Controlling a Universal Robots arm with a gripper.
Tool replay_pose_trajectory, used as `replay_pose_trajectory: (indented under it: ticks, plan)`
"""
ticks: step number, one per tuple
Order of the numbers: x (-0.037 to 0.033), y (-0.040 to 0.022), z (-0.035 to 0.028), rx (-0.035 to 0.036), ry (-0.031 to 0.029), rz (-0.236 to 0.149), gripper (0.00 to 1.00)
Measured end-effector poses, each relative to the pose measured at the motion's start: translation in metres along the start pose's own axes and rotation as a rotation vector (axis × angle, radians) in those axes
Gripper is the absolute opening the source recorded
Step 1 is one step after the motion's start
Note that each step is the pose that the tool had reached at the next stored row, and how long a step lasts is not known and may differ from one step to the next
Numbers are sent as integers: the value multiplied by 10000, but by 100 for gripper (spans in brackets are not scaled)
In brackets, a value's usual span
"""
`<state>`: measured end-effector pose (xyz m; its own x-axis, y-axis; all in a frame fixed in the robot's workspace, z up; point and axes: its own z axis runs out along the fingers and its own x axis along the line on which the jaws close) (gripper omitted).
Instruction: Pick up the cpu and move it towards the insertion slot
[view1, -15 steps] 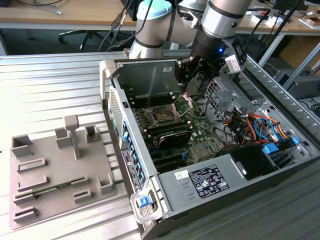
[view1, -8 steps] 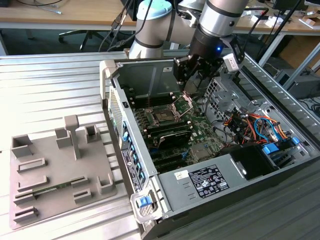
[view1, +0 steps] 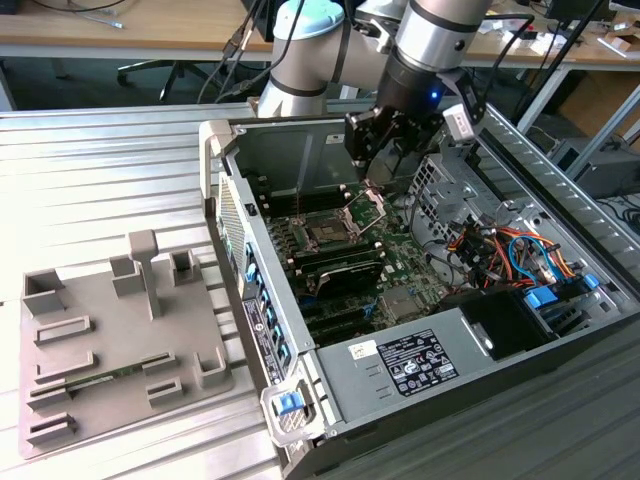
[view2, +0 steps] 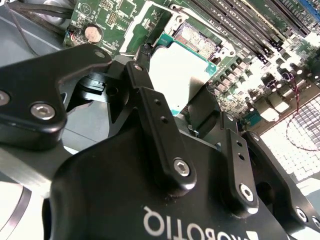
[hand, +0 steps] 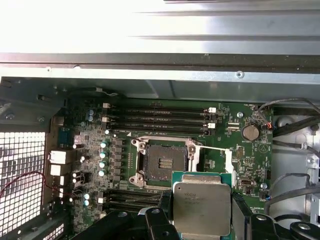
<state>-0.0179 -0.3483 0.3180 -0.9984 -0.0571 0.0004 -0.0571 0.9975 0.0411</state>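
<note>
My gripper (view1: 386, 152) hangs inside the open computer case, shut on the cpu (hand: 202, 205), a flat square chip with a pale metal top. The black fingers (hand: 165, 202) press on its two opposite edges. In the second wrist view the cpu (view2: 175, 77) shows bright between the fingers (view2: 150, 102). The insertion slot (hand: 164, 162), a dark square socket in a silver frame with its bracket raised, lies open on the green board just beside and below the chip. In the exterior view the slot (view1: 325, 232) sits below and to the left of the gripper.
The case walls (view1: 300, 150) ring the board. Long black memory slots (hand: 160, 117) run past the socket. Cables and a drive cage (view1: 500, 250) crowd the exterior view's right. A grey tray (view1: 120, 330) with blocks stands on the metal table at the left.
</note>
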Motion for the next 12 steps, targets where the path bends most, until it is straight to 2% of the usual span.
replay_pose_trajectory:
  ticks: [12]
  plan:
    - [-5, 94, 19, 0, 0, -1, 55]
